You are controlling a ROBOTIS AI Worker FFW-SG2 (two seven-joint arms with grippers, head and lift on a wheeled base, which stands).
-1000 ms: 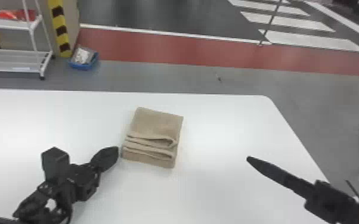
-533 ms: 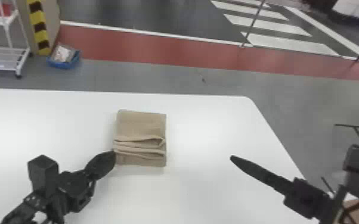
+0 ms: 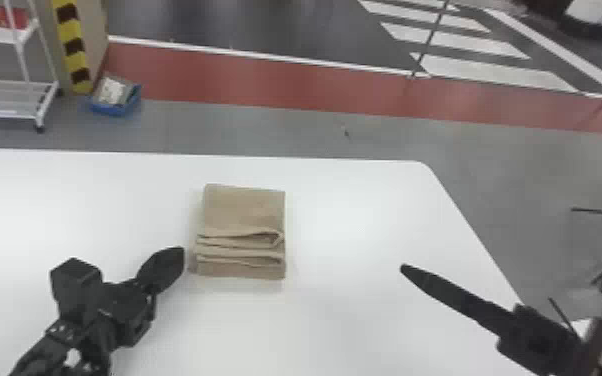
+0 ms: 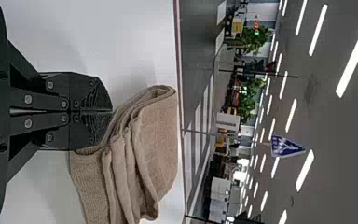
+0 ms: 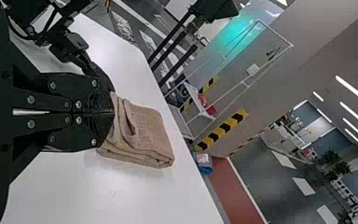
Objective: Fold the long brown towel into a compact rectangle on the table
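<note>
Find the long brown towel (image 3: 245,210), of soft ribbed cloth, lying on the smooth white tabletop (image 3: 345,320), between the far edge and the near side, well in from the far right corner. Folded into a compact, nearly square rectangle, with a flat panel toward the far edge and several stacked, slightly loose fold edges across the nearer half. See a small open loop at the right end of one fold.

Just beside the towel's left side, toward its nearer corner, see the black left gripper (image 3: 181,251), closed up with both flat fingers together and gripping nothing.

Over the right part of the tabletop, in from the slanting right edge and well apart from the towel, see the black right gripper (image 3: 406,270), pointing in toward the middle. Likewise pressed closed, with nothing between its fingers (image 5: 103,128).

Beyond the far edge, at left, notice a white metal rack (image 3: 40,90) and a blue plastic bin (image 3: 115,109) on the floor.
</note>
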